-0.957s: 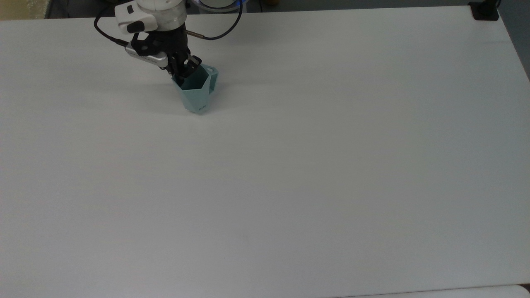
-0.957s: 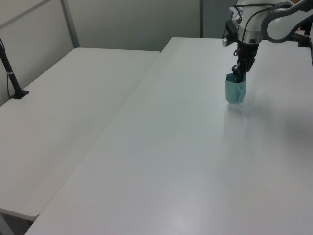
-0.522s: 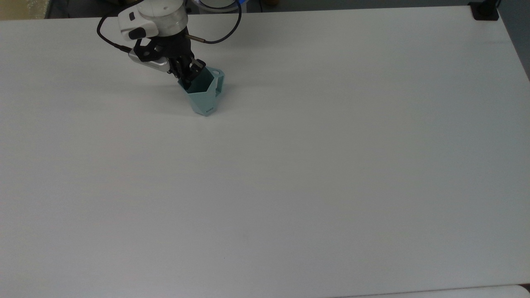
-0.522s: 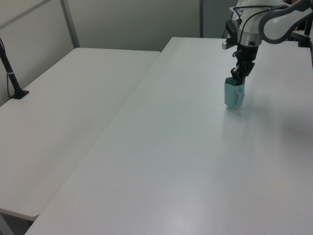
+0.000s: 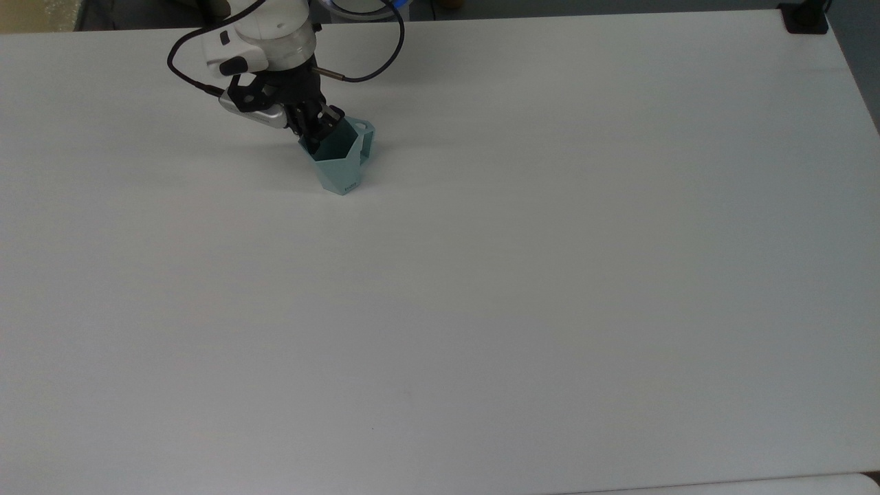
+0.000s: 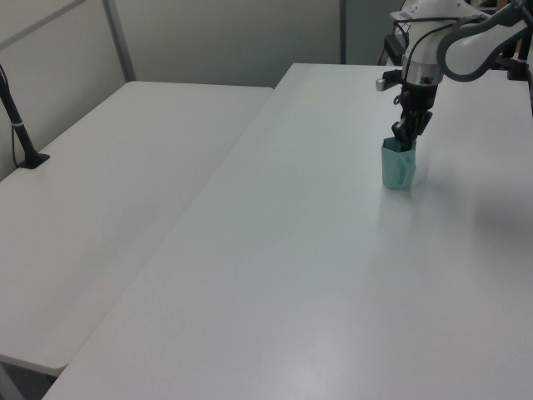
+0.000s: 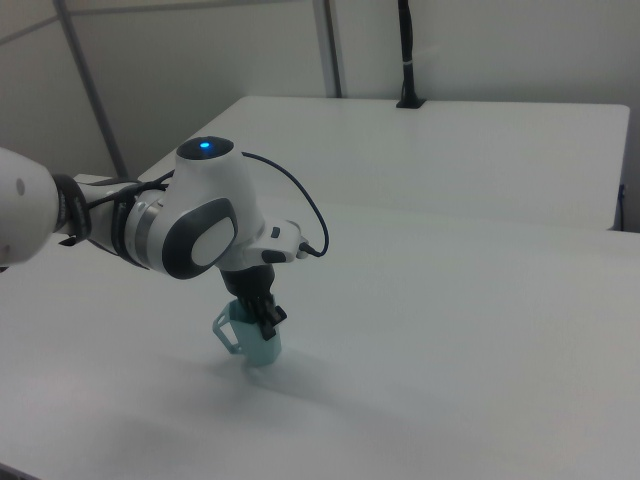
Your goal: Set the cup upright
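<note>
1. The cup [image 5: 340,165] is standing on its narrow base on the white table [image 5: 522,275], mouth up, maybe a touch tilted. It sits way up at about 11 o'clock in the top view, not far from the table's far edge.
2. The gripper [image 5: 317,133] comes down from about 11 o'clock of the cup and is clamped on the rim wall, one finger inside the mouth and one outside. The left view has the gripper [image 6: 408,135] dipping into the cup [image 6: 398,167] from straight above.
3. The handle [image 5: 366,141] pokes out at about 2 o'clock of the cup in the top view; in the right view it sticks out at 9 o'clock of the cup [image 7: 256,345].
4. Loads of open room: from the cup toward 3, 5 and 6 o'clock in the top view it's just bare tabletop out to the edges.
5. A black clamp [image 5: 804,17] sits at the table's 1 o'clock corner, well apart from the cup.
6. A second white table [image 6: 108,200] butts along the main one at 9 o'clock in the left view.
</note>
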Controlling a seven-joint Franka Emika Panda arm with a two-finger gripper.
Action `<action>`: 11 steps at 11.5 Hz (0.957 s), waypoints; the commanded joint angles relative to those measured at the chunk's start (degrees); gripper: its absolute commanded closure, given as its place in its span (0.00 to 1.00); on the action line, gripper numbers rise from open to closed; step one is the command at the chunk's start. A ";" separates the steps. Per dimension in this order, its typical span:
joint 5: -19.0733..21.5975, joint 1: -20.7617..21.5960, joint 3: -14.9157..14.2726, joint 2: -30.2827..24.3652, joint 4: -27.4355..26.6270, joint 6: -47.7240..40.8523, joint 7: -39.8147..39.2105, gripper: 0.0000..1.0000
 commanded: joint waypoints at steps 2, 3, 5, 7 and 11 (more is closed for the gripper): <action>3.96 0.62 -0.99 -0.79 3.80 -6.00 -2.81 0.03; 4.05 0.62 -1.08 -1.06 4.95 -7.42 -3.25 0.00; 3.96 0.71 -1.08 -2.46 9.85 -13.63 -3.25 0.00; 3.96 1.24 -1.00 -2.99 18.09 -21.02 -2.65 0.00; 0.28 0.45 -1.26 -3.95 27.99 -29.48 -16.03 0.00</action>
